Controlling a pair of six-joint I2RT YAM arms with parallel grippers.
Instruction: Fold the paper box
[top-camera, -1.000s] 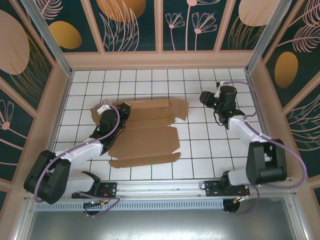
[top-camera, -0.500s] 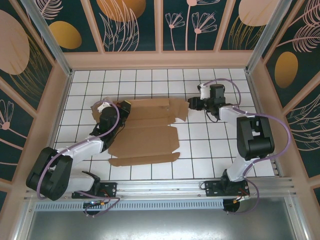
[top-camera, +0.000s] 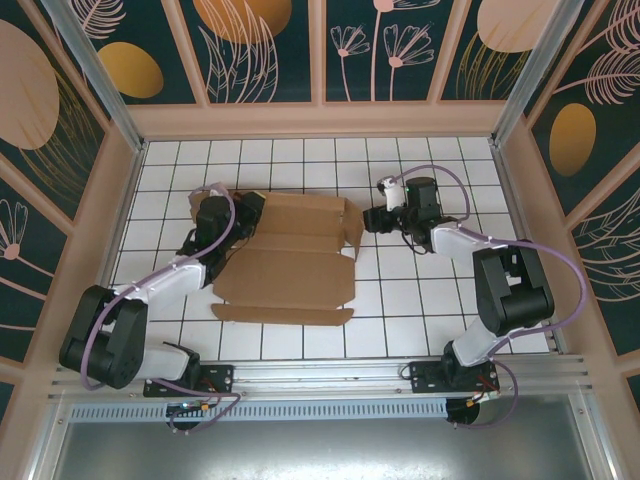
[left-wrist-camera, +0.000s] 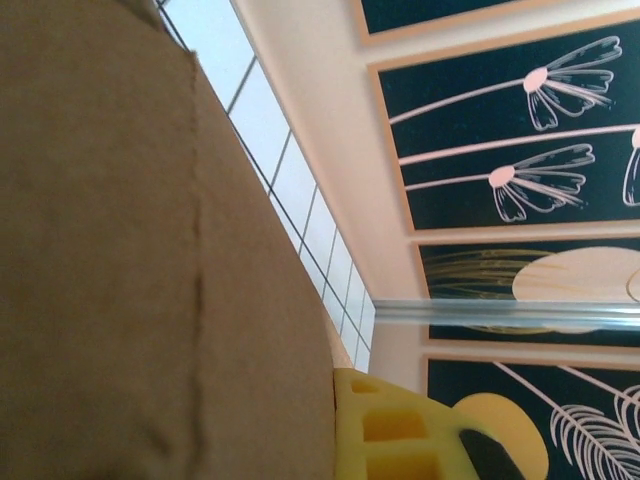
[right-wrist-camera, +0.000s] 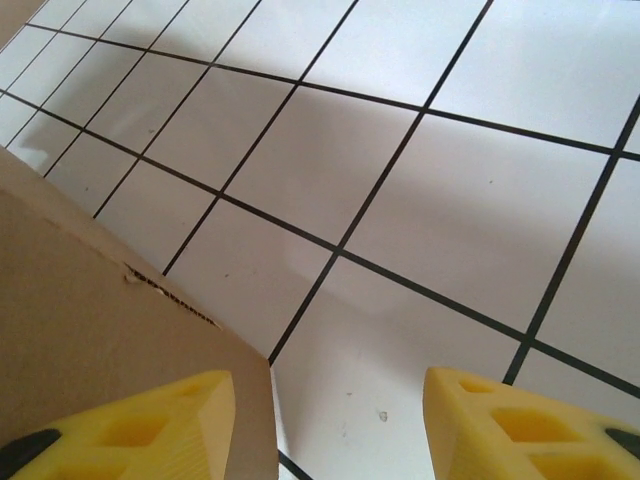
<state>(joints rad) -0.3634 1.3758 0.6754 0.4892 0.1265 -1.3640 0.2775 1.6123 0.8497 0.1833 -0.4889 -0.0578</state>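
— Where is the paper box (top-camera: 290, 275)?
— Flat on the tiled floor (top-camera: 420, 290), its near flap (top-camera: 283, 314) down, and there's nothing in it yet.
— And the grippers farther back?
— The left gripper (top-camera: 250, 209) is clamped on the back wall near its left end, likely steadying it. The right gripper (right-wrist-camera: 330, 400), jaws apart, straddles a corner of the raised right flap (right-wrist-camera: 90, 330), probably to pinch it.

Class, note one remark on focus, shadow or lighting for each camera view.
Top external: even light, faint shadow beside the cardboard. Left wrist: cardboard close and soft, wall panels sharper. Right wrist: tiles crisp, a broad soft shadow across them.
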